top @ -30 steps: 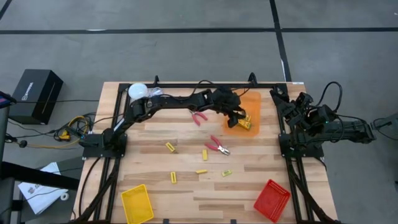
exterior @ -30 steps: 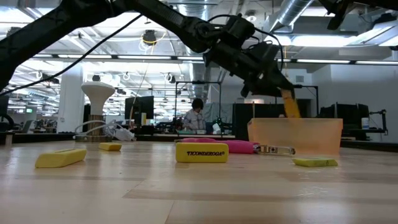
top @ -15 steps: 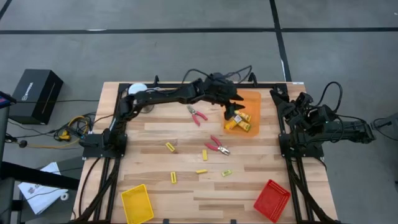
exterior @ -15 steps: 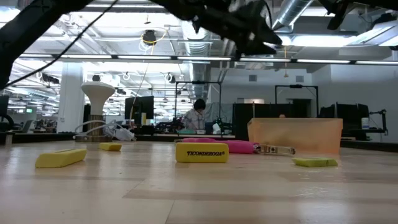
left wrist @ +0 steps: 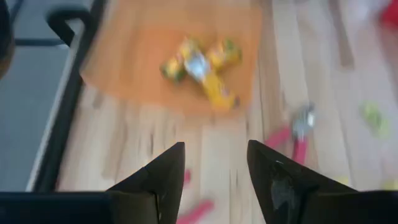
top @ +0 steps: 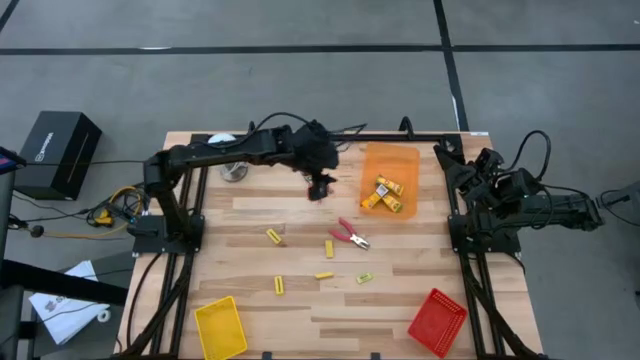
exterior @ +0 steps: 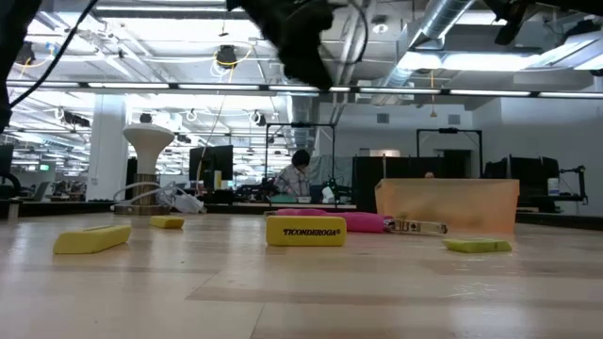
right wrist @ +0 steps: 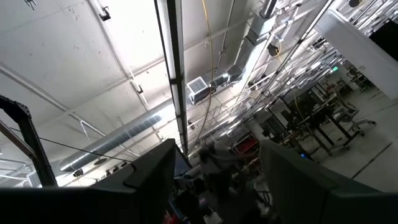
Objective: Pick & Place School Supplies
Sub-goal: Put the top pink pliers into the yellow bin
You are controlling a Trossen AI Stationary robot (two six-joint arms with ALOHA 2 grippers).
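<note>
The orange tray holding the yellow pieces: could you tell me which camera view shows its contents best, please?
The high view: it looks straight down into the orange tray, showing the yellow pieces inside. The left wrist view also sees into it, but blurred. The low view shows only the tray's side wall; the right wrist view misses it.

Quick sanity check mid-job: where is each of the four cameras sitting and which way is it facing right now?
High: overhead, straight down on the table; both arms show, left gripper beside the orange tray, right arm folded at the table's right edge.
Low: table height, level across into the room; the left arm crosses overhead.
Left wrist: looks down past its own open fingers at the tray.
Right wrist: points at the ceiling past its own open fingers.
Shared: the tray's yellow blocks and red-handled pliers appear in high and left wrist.
</note>
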